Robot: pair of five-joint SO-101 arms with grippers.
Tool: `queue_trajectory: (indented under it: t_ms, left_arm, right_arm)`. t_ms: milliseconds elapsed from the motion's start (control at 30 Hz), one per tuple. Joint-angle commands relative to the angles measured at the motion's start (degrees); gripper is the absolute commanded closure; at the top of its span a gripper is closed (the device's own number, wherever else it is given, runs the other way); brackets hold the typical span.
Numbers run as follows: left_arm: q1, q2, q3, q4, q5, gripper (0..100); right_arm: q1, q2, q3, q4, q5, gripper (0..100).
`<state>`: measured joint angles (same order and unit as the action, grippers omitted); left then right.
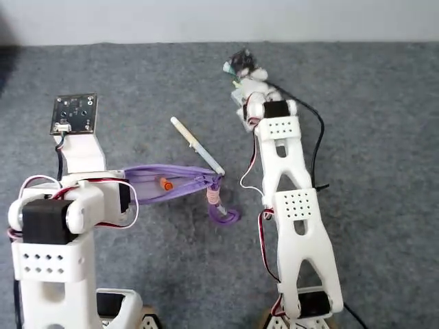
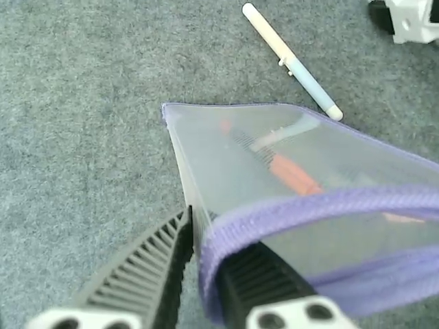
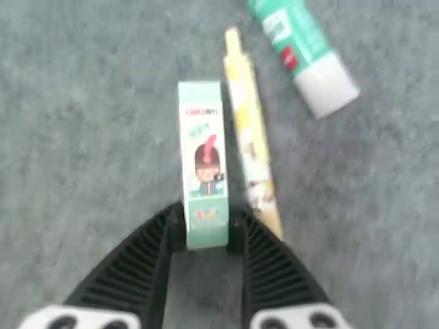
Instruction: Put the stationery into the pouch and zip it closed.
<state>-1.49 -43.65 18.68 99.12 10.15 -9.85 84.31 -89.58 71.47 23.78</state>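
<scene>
The pouch is clear, purple-trimmed — the pen cream and blue, the box mint green.

Pouch contents indistinct thru plastic

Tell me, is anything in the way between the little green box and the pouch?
Yes, maybe. A white and blue pen lies on the carpet between the small green box in the right gripper and the purple pouch.
</scene>
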Motion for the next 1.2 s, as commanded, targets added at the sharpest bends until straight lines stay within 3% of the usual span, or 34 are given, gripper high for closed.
queue_trajectory:
  t_ms: [0, 400, 933, 1167]
  left_arm:
    - [-0.2, 0.0, 0.0, -0.4, 0.6, 99]
    - [-0.2, 0.0, 0.0, -0.4, 0.6, 99]
    - [-0.2, 0.0, 0.0, -0.4, 0.6, 99]
    - [-0.2, 0.0, 0.0, -0.4, 0.6, 99]
  right_arm:
    - [-1.0, 0.1, -5.4, 8.5, 0.5, 99.0]
    - [-2.1, -11.9, -6.8, 31.4, 0.2, 99.0]
    - [-2.0, -31.3, -6.0, 31.8, -0.6, 99.1]
    - [-2.1, -51.6, 12.5, 31.7, -3.8, 99.1]
